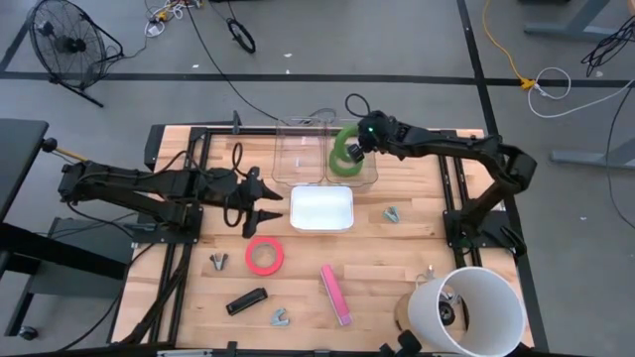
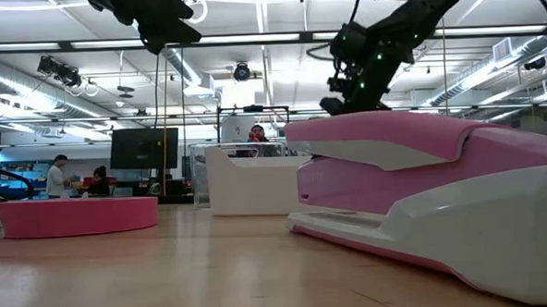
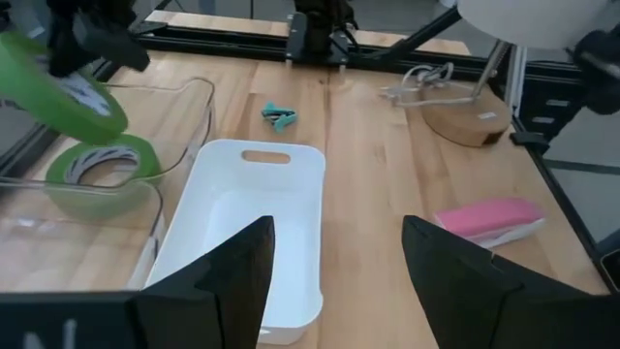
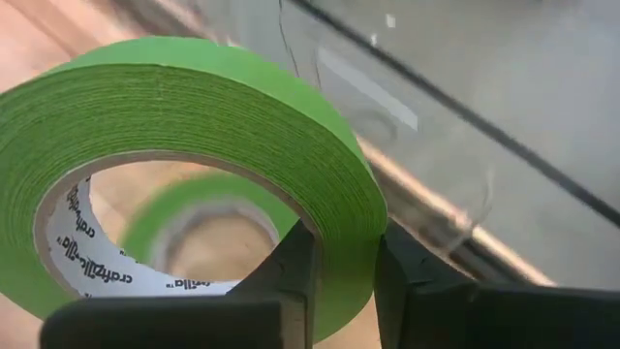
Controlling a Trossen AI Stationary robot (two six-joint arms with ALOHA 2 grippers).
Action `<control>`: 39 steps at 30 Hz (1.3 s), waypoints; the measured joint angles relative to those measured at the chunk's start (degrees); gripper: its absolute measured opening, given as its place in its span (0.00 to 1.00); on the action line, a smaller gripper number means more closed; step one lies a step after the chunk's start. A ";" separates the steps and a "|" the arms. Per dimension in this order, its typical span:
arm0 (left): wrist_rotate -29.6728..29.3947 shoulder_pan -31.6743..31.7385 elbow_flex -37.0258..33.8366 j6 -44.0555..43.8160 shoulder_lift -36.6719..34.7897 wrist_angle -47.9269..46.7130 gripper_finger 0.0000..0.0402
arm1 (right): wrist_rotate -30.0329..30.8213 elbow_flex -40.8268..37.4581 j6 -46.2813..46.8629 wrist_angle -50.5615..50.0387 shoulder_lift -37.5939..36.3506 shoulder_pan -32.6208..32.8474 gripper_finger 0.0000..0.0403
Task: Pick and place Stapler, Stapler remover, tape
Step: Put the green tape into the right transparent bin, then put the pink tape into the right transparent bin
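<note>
- Progress: roughly 1 item binned and 1 more arriving, judged from how things lie now.
- 1 green tape roll (image 3: 102, 167) already lies flat in the clear bin (image 1: 365, 178) at upper centre of the high view.
- Right gripper (image 1: 355, 145) is clamped on the wall of a 2nd green tape roll (image 4: 208, 121), held tilted above that same bin; release not yet done.
- Left gripper (image 1: 264, 201) hovers at centre left of the high view, just left of the white tray (image 1: 321, 224), fingers spread and holding nothing.
- Left to do: pink-red tape roll (image 1: 265, 255) lies on the table at lower centre, pink stapler (image 1: 335, 294) to its right, black stapler (image 1: 246, 300) at lower left.
- Staple removers, all loose on the table: 1 at (image 1: 393, 213) right of the white tray, 1 at (image 1: 217, 260), 1 at (image 1: 281, 317).
- Count: 3 tape rolls (2 green, 1 pink-red), 2 staplers, 3 removers, 2 clear bins, 1 white tray.
- White tray is empty in the left wrist view.
- Second clear bin (image 1: 283, 171), left of the first, appears empty.
</note>
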 joint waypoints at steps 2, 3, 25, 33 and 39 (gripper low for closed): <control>0.00 0.00 0.00 0.00 0.00 0.00 0.58 | -0.10 -0.02 -0.04 -1.29 1.17 -0.36 0.13; -0.02 0.00 0.00 0.01 0.00 0.00 0.58 | -0.15 -0.02 -0.02 -1.85 1.45 -0.65 0.13; -0.02 0.04 0.00 0.09 0.02 -0.02 0.58 | -3.16 -0.04 -2.04 -1.46 2.60 -1.40 0.51; -0.02 0.04 0.00 -0.05 0.02 -0.64 0.58 | -3.34 -0.04 -1.30 4.30 2.29 -0.81 0.68; -0.51 0.02 0.02 -3.18 0.07 -7.83 0.58 | -6.38 -0.04 -1.99 5.04 -1.39 1.74 0.65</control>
